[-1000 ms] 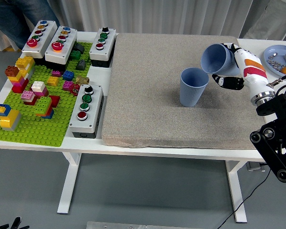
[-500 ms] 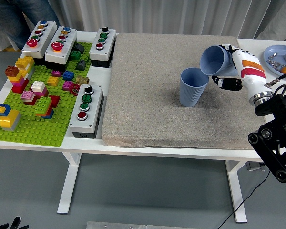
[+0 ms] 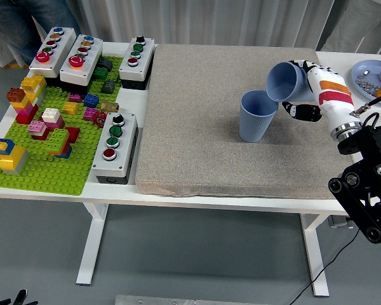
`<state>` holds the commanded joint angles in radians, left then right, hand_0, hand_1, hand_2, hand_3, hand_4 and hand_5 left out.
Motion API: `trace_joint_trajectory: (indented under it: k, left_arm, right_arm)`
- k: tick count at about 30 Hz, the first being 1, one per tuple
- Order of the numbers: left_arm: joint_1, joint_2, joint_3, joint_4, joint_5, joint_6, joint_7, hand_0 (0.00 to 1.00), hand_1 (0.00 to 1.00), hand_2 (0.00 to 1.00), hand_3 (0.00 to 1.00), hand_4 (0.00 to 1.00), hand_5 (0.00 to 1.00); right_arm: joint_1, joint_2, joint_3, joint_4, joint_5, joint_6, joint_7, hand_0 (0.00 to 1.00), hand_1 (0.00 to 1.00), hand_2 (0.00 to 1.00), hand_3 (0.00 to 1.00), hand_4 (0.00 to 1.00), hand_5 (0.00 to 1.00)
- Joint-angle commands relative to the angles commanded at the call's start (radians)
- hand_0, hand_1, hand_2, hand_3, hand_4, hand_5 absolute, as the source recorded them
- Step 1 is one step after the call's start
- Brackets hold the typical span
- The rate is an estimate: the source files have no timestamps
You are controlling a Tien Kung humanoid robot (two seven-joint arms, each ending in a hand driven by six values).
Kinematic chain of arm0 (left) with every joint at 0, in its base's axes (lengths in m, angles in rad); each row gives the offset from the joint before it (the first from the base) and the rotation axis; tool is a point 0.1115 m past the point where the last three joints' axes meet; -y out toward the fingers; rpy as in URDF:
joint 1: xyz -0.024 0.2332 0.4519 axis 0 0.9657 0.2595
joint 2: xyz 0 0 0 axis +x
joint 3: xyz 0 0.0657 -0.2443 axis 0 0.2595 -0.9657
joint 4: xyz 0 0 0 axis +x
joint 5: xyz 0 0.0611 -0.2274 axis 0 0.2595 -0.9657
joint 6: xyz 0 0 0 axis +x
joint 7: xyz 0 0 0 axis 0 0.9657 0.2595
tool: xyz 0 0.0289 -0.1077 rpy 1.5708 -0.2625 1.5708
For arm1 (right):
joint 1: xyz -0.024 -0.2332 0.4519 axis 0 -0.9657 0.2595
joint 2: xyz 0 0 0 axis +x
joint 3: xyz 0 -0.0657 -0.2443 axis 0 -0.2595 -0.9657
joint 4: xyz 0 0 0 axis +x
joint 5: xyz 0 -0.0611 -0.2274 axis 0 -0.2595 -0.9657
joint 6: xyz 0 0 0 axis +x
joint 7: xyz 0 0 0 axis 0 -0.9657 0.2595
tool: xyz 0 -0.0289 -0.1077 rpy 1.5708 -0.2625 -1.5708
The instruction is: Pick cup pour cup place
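A blue cup (image 3: 256,115) stands upright on the grey mat (image 3: 197,127), right of its middle. My right hand (image 3: 303,89) is shut on a second blue cup (image 3: 283,81), which is tipped over with its mouth facing left and down, just above the standing cup's right rim. What, if anything, leaves the tilted cup cannot be seen. The left arm is out of view but for its fingertips at the bottom left.
A green brick plate (image 3: 47,165) with coloured bricks and several button boxes (image 3: 114,147) fills the table's left side. A blue plate (image 3: 368,76) with small items sits at the far right. A person's legs show at the top left.
The tilted cup has barely moved with my right hand. The standing cup has not moved.
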<state>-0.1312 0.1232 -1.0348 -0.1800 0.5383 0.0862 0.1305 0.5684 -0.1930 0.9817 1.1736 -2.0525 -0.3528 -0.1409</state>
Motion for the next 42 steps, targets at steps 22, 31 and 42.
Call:
trace_joint_trajectory:
  k: [22, 31, 42]
  left_arm:
    - [-0.001, 0.001, 0.0, 0.0, 0.0, 0.0, 0.0, 0.714, 0.653, 0.731, 0.659, 0.47, 0.976]
    - [0.0, 0.001, 0.0, 0.0, 0.001, 0.0, 0.001, 0.714, 0.652, 0.731, 0.659, 0.471, 0.977]
    - [-0.002, 0.001, -0.002, 0.0, 0.003, 0.0, 0.001, 0.715, 0.65, 0.73, 0.66, 0.472, 0.978]
  right_arm:
    - [0.024, -0.022, -0.048, 0.0, -0.022, -0.019, -0.024, 0.891, 0.722, 0.599, 0.699, 0.762, 0.267]
    - [0.025, -0.025, -0.062, 0.008, -0.027, -0.026, -0.039, 0.891, 0.72, 0.599, 0.697, 0.757, 0.263]
    - [0.028, -0.027, -0.087, 0.015, -0.034, -0.042, -0.065, 0.897, 0.722, 0.599, 0.693, 0.751, 0.26]
